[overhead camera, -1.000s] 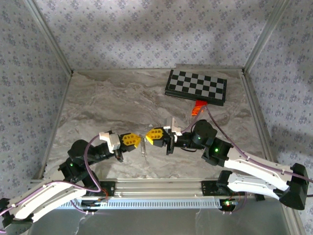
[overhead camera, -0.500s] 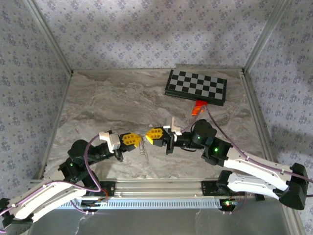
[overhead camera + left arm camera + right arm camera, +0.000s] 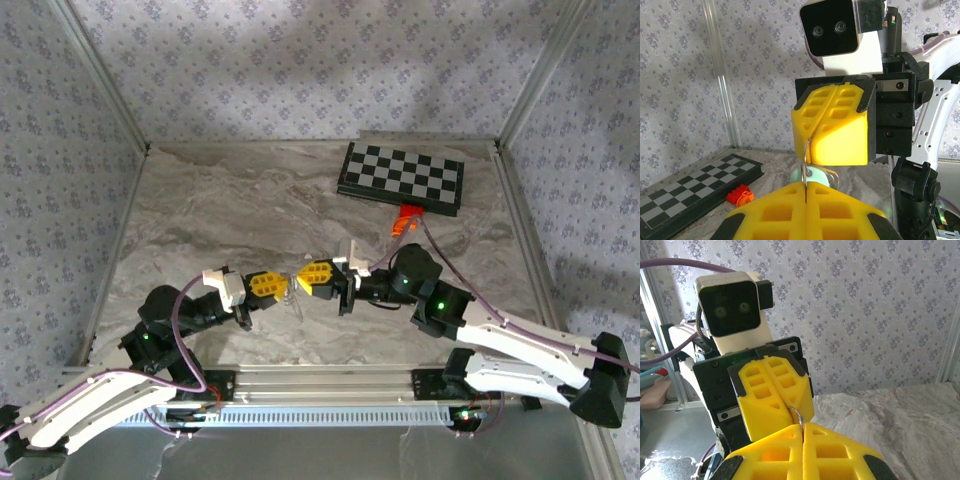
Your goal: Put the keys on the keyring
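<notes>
Both grippers meet tip to tip above the near middle of the table. My left gripper is shut on the thin metal keyring. My right gripper faces it and is shut on the same keyring from the other side. A key with a teal-green head hangs at the ring just beyond my left fingertips, its hole right beside the wire. I cannot tell whether the wire passes through the hole. Its tip is hidden.
A folded chessboard lies at the back right. A red-orange block sits just in front of it. Metal frame posts and patterned walls close in the table on three sides.
The two grippers have stayed just as close together. The piece that dangled below the ring still hangs there. Both stay shut.
</notes>
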`<state>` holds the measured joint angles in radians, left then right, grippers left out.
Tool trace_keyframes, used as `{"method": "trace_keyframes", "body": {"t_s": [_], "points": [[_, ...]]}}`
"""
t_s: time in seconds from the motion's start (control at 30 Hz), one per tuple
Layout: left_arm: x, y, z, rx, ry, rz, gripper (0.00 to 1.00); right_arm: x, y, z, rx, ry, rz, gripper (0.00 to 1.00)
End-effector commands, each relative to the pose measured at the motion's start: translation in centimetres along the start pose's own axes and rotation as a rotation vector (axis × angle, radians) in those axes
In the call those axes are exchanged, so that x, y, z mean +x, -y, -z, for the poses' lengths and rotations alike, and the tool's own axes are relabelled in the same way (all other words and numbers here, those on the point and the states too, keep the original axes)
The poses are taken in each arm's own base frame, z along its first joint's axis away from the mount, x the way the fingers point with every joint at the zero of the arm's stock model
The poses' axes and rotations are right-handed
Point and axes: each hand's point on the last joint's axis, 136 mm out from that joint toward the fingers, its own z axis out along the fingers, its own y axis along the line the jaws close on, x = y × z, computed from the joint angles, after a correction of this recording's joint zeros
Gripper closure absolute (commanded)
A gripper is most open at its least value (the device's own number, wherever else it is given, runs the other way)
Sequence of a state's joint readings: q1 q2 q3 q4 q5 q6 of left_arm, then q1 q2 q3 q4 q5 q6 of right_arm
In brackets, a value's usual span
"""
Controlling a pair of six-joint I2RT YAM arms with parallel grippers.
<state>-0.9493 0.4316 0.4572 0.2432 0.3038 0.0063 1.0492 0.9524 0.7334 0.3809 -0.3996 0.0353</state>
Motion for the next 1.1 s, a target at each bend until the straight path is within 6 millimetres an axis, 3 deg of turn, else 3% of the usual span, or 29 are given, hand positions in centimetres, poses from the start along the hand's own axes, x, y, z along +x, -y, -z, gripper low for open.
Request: {"method": "trace_keyframes", "body": {"t_s": [0.0, 1.07], "points": [[-2.4, 1.1, 0.4, 0.056, 0.081, -0.014, 1.0, 0.5, 0.2, -0.2, 0.015, -0.011, 0.016, 1.0], [-2.1, 0.9, 0.3, 0.048, 0.065, -0.009, 1.0, -0.7, -0.3, 0.9, 0.002, 0.044, 0.017, 1.0]]}}
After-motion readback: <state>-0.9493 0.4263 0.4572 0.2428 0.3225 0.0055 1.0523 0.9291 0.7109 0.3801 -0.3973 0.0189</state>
